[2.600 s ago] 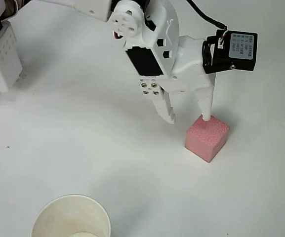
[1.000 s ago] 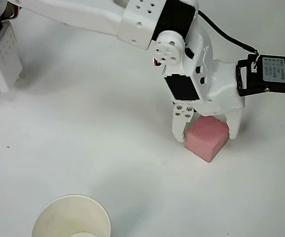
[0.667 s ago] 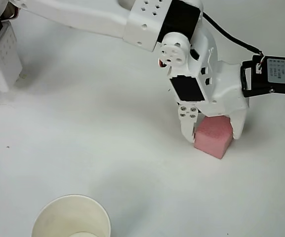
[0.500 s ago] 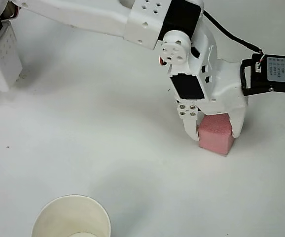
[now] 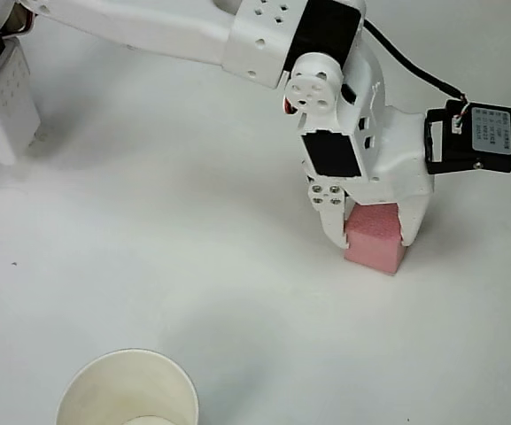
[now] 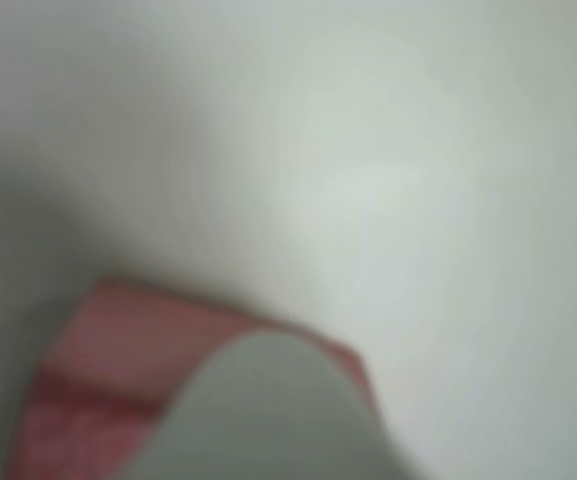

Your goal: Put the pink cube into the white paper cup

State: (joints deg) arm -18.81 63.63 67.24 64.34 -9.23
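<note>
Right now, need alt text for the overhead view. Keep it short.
A white robot arm reaches down from the upper left, its fingers closed on either side of a pink cube on a white table. A white paper cup stands upright at the lower left, well apart from the cube.

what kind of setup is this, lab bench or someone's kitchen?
Likely a lab or hobby bench: plain white table, a white arm's gripper around a pink cube, and a white paper cup as target.

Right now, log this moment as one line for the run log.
phase: grasp | tool: fingers either side of pink cube, closed on it | cube: on table | white paper cup: upright, lower left in overhead view, apart from cube
</note>
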